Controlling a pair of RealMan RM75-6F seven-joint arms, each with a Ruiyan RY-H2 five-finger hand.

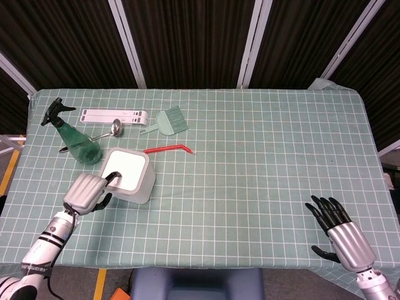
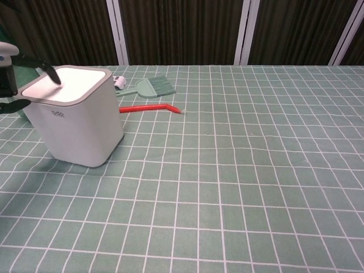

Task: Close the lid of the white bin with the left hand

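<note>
The white bin [image 1: 135,184] [image 2: 79,131] stands at the left of the table, and its flat lid [image 1: 125,170] [image 2: 69,84] lies down on the rim. My left hand [image 1: 88,192] [image 2: 12,77] is at the bin's near left side, a dark fingertip [image 2: 53,74] resting on the lid's left part. It holds nothing. My right hand [image 1: 340,231] rests at the table's near right corner, fingers spread and empty; the chest view does not show it.
A green spray bottle [image 1: 75,139] stands just behind the bin on the left. A red bent straw [image 1: 169,149] [image 2: 149,108], a small green brush [image 1: 167,122] [image 2: 152,87], a metal spoon [image 1: 107,131] and a white flat strip [image 1: 114,116] lie further back.
</note>
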